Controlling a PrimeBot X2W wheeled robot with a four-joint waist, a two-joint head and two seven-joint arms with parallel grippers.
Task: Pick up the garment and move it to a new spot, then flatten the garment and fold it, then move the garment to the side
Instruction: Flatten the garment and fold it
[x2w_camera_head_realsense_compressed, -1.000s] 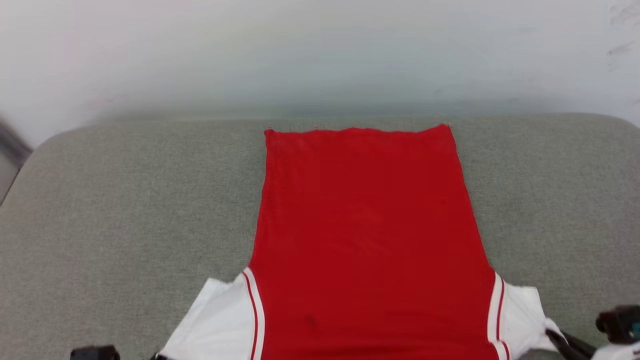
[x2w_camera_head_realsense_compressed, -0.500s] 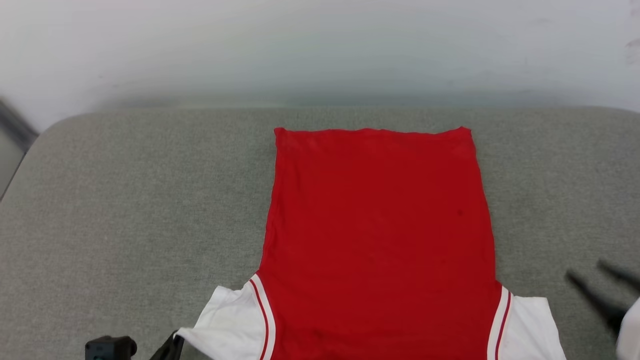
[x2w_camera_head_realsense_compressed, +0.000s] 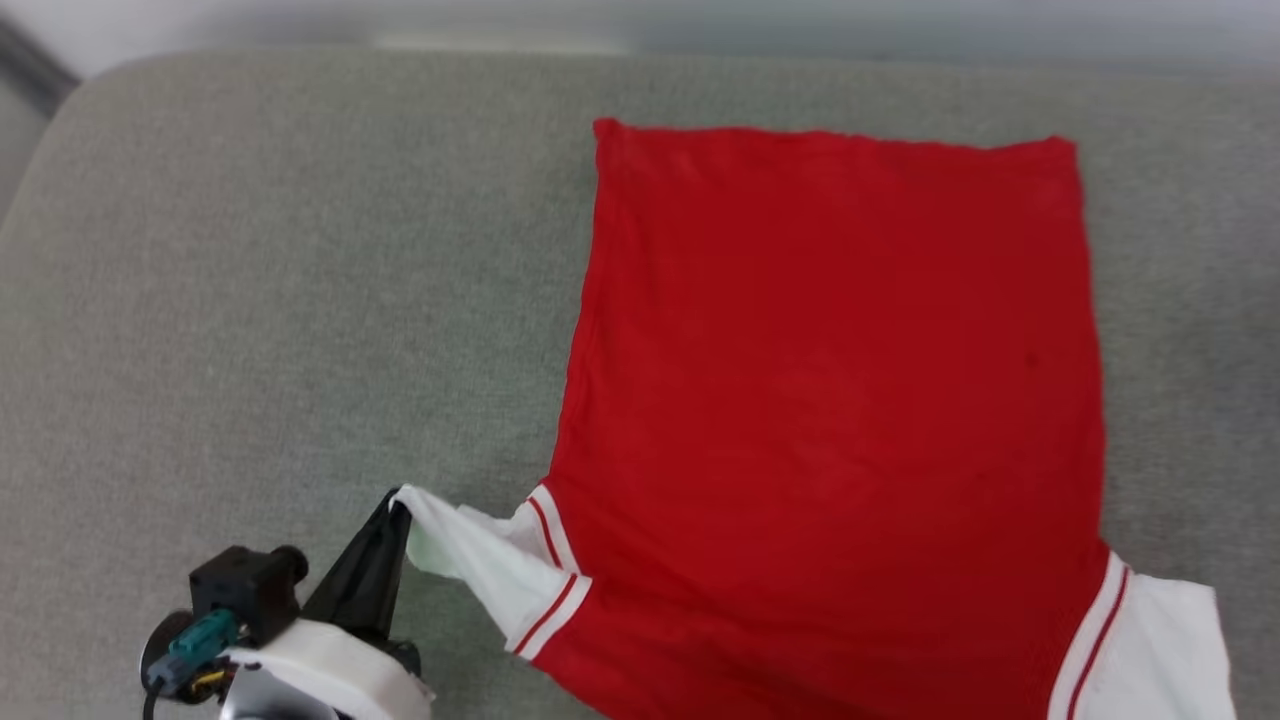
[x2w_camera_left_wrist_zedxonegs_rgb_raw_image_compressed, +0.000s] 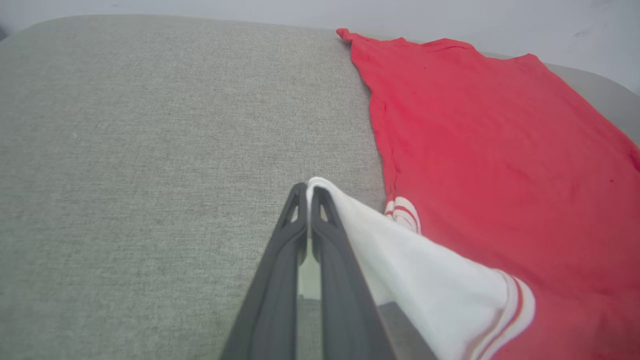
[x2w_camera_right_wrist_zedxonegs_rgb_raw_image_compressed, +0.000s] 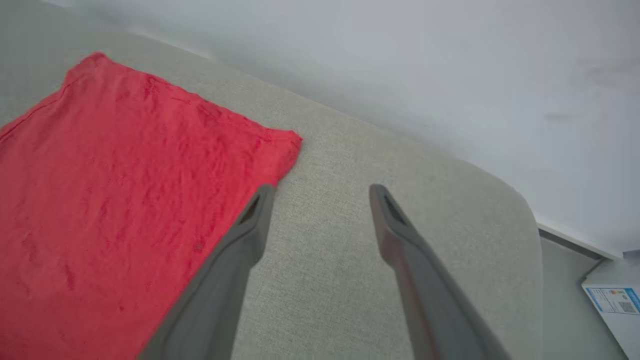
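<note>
Head view puts the garment (x2w_camera_head_realsense_compressed: 830, 400) to the right of my left end effector (x2w_camera_head_realsense_compressed: 397, 503), spread on the grey fabric-covered tabletop (x2w_camera_head_realsense_compressed: 250, 300). It is a bright red jersey body, plain and nearly smooth on the side facing up, with white sleeves joined to it by red-and-white striped trim. Its long axis runs away from the left end effector's side of the tabletop toward the far edge. The straight hem is at the far end and the sleeves are at the near end.

My left end effector is clamped tight on the tip of the left sleeve (x2w_camera_head_realsense_compressed: 480, 560), its two dark fingers pressed together. White cloth is pinched between them and drawn out into a point. In the left wrist view, the sleeve (x2w_camera_left_wrist_zedxonegs_rgb_raw_image_compressed: 415, 270) drapes off to the right from the left end effector (x2w_camera_left_wrist_zedxonegs_rgb_raw_image_compressed: 308, 187), and the red body (x2w_camera_left_wrist_zedxonegs_rgb_raw_image_compressed: 500, 165) lies beyond. The right sleeve (x2w_camera_head_realsense_compressed: 1160, 650) lies flat at the garment's other near corner.

In the right wrist view, my right end effector (x2w_camera_right_wrist_zedxonegs_rgb_raw_image_compressed: 321, 190) has its fingers spread wide with nothing between them. It is over bare tabletop, with the garment's (x2w_camera_right_wrist_zedxonegs_rgb_raw_image_compressed: 115, 190) far hem corner just to its left.
</note>
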